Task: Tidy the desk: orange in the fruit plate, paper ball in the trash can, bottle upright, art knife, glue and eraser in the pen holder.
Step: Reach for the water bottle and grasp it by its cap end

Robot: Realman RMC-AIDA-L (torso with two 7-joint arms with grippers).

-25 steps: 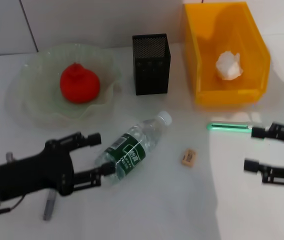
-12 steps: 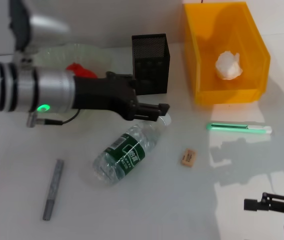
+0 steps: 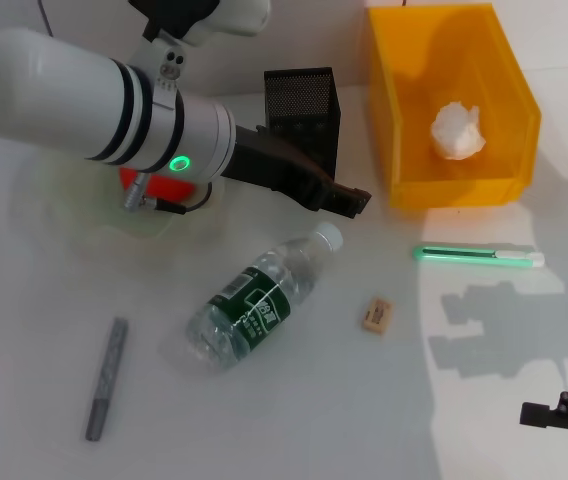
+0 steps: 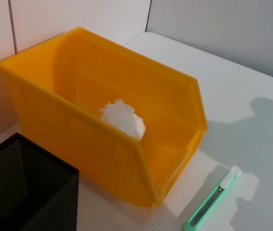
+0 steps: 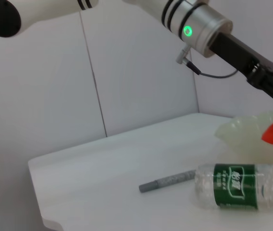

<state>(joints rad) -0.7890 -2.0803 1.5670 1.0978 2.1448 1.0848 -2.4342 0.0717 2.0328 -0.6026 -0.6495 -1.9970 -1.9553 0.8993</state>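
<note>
Bottle lying flat, green label, print unreadable

A white table with many things on it

At the back stand the pale green fruit plate, the black mesh pen holder and the big yellow trash can, all in a row. The pen holder is between the other two. In the middle the bottle lies on its side, with its white cap pointing toward the pen holder. The little tan eraser lies near the bottle, on the robot's right. A green art knife lies flat in front of the trash can. A gray stick lies alone on the robot's left, near the front edge.
</note>
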